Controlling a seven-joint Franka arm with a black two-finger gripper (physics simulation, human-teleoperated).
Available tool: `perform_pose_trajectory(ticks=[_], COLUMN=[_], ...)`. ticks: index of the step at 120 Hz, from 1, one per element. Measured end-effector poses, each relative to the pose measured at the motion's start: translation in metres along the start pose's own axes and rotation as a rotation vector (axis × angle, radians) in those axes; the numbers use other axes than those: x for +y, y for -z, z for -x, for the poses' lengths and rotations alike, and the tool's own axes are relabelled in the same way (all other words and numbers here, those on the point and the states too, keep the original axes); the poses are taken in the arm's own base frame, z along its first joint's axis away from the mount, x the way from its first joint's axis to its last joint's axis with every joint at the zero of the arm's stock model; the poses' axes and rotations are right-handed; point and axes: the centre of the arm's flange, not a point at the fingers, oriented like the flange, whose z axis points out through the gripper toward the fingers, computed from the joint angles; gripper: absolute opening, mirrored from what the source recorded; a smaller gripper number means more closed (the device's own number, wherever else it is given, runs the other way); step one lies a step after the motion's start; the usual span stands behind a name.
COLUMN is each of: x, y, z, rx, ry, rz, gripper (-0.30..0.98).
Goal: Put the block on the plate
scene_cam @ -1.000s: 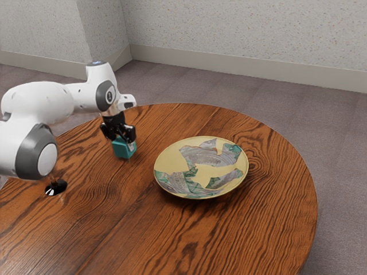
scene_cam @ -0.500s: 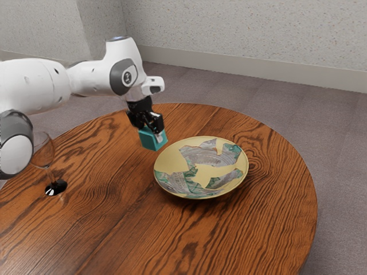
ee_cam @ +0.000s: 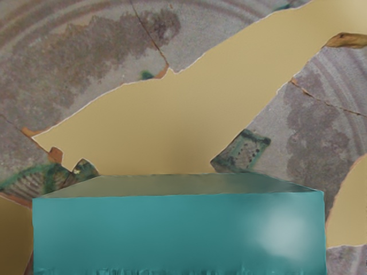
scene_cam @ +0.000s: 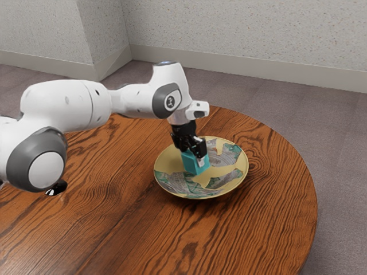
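"What do the two views establish?"

"The exterior view gives most of the rim of the plate (scene_cam: 164, 165), with the block (scene_cam: 195, 166) over it. The wrist view gives a broad, smooth blue-green face of the block and a narrow, duller face adjoining, against yellow areas, grey patches and thin brown lines on the plate."

"Condition of the gripper (scene_cam: 196, 157)?"

"Pointing down, its jaws pinching the block. Whether the block touches the plate, I cannot tell."

"Edges and room to move?"

"The block is inside the rim. Bare plate extends from it toward the exterior view's right. Beyond the rim, the table (scene_cam: 252, 223) runs on to a curved edge. A glass, its dark foot (scene_cam: 59, 187) visible below the arm (scene_cam: 64, 106), stands well apart from the plate."

"Surface and room?"

"Table: round, reddish-brown wood, strong dark grain. Floor (scene_cam: 338, 143): dull greyish purple. Wall (scene_cam: 246, 26): pale, speckled, with a plain skirting board (scene_cam: 246, 64) along its foot."
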Motion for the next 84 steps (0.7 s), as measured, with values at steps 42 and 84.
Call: perform_pose_trajectory(ticks=[42,84], x=[0.003,-0.010], y=[0.053,0.247], z=[0.010,0.104], rx=[0.037,0.072], ry=[-0.004,-0.003], rz=[-0.015,-0.188], gripper=[0.64,0.68])
